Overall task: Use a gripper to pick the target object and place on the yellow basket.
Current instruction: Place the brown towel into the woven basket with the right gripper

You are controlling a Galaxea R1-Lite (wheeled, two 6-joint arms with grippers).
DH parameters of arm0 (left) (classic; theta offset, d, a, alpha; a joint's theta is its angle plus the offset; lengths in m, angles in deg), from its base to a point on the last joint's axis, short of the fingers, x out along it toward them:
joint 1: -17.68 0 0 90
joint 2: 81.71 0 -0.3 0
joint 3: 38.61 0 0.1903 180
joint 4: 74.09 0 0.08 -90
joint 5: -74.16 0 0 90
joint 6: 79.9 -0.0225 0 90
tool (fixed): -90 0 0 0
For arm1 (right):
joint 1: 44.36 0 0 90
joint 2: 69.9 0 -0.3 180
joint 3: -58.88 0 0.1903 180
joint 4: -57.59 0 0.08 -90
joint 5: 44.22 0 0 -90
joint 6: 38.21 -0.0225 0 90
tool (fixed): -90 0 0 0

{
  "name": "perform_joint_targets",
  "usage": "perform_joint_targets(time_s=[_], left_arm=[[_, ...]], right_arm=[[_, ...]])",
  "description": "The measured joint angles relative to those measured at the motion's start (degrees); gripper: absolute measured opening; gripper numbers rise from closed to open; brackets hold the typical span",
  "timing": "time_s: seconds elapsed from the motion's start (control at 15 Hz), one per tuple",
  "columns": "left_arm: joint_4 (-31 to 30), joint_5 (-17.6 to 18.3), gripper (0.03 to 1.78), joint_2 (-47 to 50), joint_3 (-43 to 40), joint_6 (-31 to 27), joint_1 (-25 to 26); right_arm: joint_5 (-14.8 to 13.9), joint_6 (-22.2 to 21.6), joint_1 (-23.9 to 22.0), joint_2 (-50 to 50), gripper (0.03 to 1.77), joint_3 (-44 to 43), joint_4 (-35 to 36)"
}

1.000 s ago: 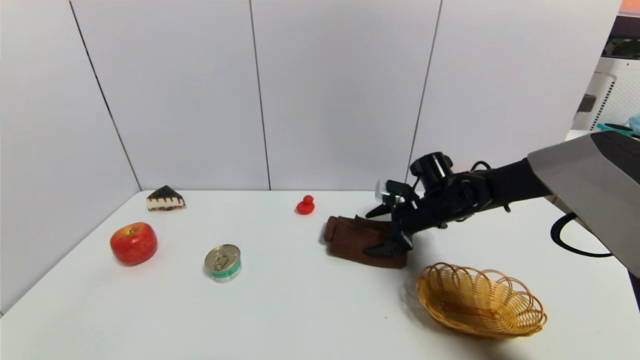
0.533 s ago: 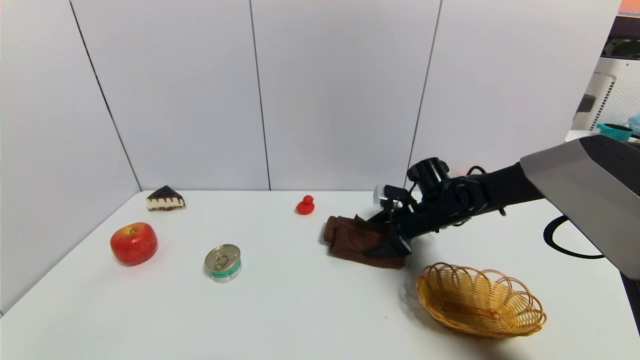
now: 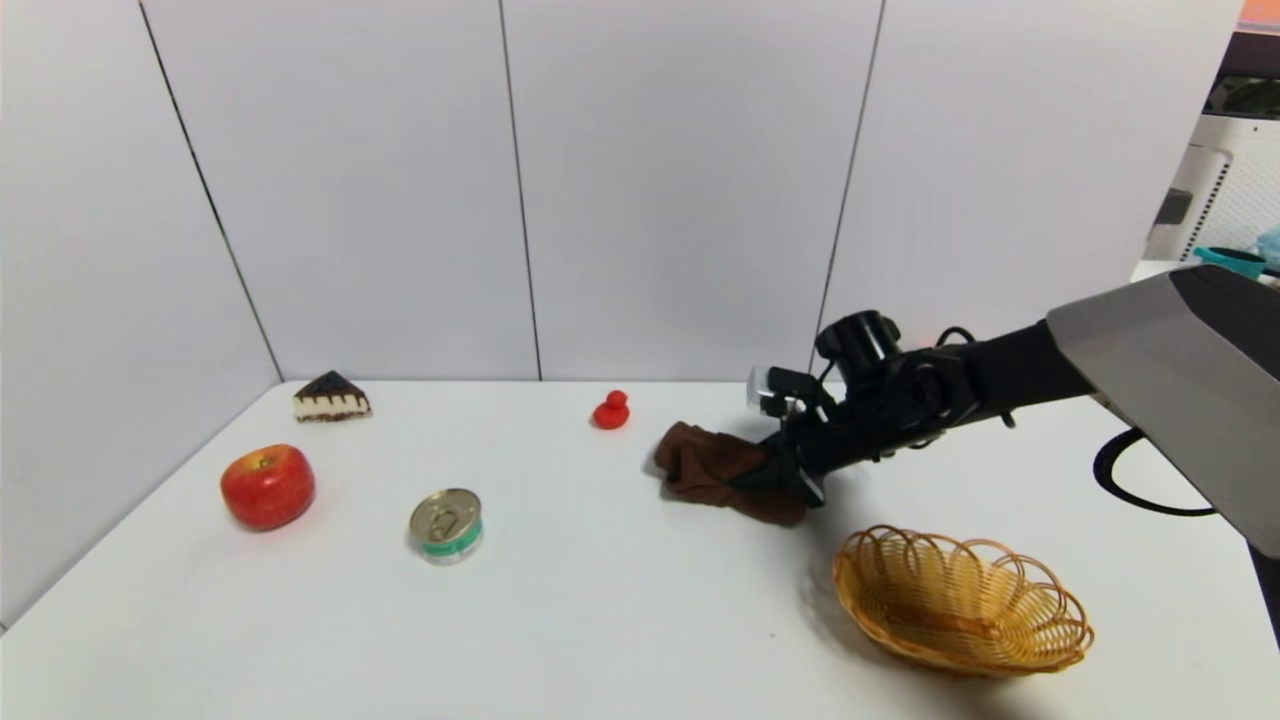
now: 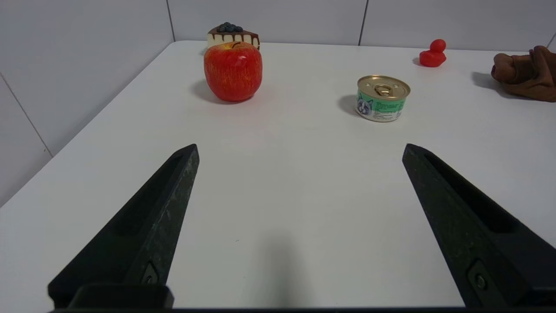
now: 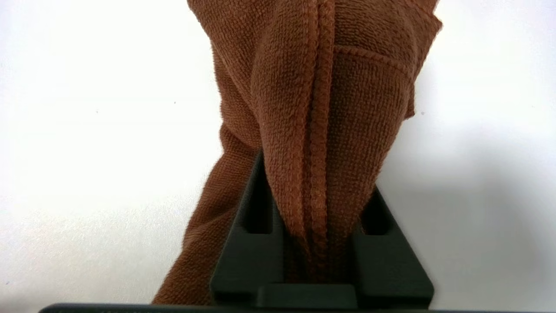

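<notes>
Now the right gripper [image 3: 785, 478] is clenched on the towel [image 3: 718, 472], bunched on the counter [image 3: 600, 600] near the basket [image 3: 962, 603]; next it needs lifting and carrying over. The left gripper [image 4: 299, 150] idles, spread wide.

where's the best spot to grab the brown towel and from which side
Grip the bunched edge of the brown towel nearest the yellow basket, coming in from the robot's right. The cloth gathers into a thick ridge there, and the right gripper already has its jaws shut on that fold; the left gripper is parked, open.

text: none readable | can [image 4: 382, 99] label: print perhaps too small
</notes>
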Motion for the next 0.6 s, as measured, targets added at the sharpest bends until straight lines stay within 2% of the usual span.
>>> perform_joint_targets(time_s=[0.33, 0.6], left_arm=[[0.0, 0.0, 1.69, 0.0, 0.0, 0.0, 0.0], [0.0, 0.0, 1.69, 0.0, 0.0, 0.0, 0.0]], right_arm=[[0.4, -3.5, -0.4, 6.3, 0.35, 0.1, -1.2], [0.7, -13.3, -1.0, 16.7, 0.35, 0.6, -1.1]])
